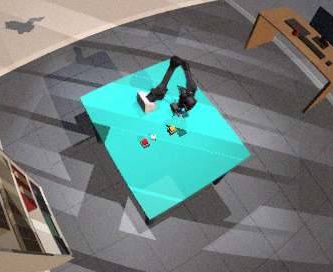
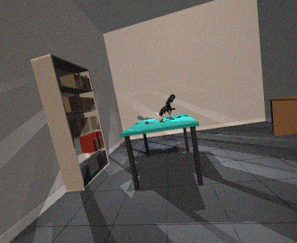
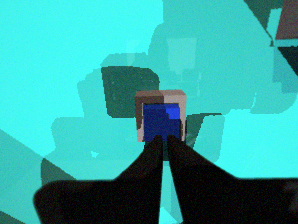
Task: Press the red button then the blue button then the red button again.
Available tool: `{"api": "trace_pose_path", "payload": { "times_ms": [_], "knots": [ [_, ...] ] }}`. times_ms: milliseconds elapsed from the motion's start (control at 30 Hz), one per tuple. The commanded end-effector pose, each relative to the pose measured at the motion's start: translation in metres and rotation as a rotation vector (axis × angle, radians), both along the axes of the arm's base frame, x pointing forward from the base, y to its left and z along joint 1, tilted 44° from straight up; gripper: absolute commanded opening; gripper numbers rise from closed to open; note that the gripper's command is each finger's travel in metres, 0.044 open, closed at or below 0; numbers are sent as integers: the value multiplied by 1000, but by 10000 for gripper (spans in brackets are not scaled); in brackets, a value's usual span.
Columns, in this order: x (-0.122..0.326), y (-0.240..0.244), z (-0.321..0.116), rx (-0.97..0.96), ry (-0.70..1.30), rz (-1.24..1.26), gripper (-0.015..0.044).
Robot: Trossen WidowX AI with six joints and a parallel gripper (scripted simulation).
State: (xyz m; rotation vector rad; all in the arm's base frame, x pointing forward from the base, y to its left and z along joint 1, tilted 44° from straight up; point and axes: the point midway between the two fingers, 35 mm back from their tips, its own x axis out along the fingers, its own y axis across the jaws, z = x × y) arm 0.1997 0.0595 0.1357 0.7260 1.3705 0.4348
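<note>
Closed down to a thin slit, my gripper point(image 3: 164, 140) holds nothing, and its two dark fingertips sit over the near edge of the blue button point(image 3: 161, 121) in the wrist view. Whether they touch it I cannot tell from this angle. The button is a square blue cap in a pale housing, standing on the teal desk point(image 3: 60, 60) with a dark shadow patch just behind it to the left.

From the top view my arm point(image 1: 170, 80) arches over from its base at the far side of the desk and bends down so that the gripper point(image 1: 177, 110) is at the blue button point(image 1: 181, 111) (only a speck of blue shows beside the black links). The yellow button point(image 1: 172, 129) lies a little nearer the desk's middle, the red button point(image 1: 145, 143) farther along still, and a small white block point(image 1: 153, 136) sits between those two, close to the red one. A larger white block point(image 1: 146, 101) stands near the arm's base.
</note>
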Motion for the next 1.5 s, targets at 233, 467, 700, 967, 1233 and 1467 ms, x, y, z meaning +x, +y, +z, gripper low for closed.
{"api": "trace_pose_path", "payload": {
  "times_ms": [233, 467, 700, 967, 1233, 1467],
  "knots": [
    [3, 13, -14, 4, 1, -4, 20],
    [5, 21, -22, 6, 1, -4, 20],
    [5, 25, -25, 7, 0, -4, 20],
    [5, 25, -25, 7, 0, -4, 20],
    [6, 24, -23, 7, -5, -1, 20],
    [-1, 2, -1, 6, 1, -4, 20]
  ]
}}
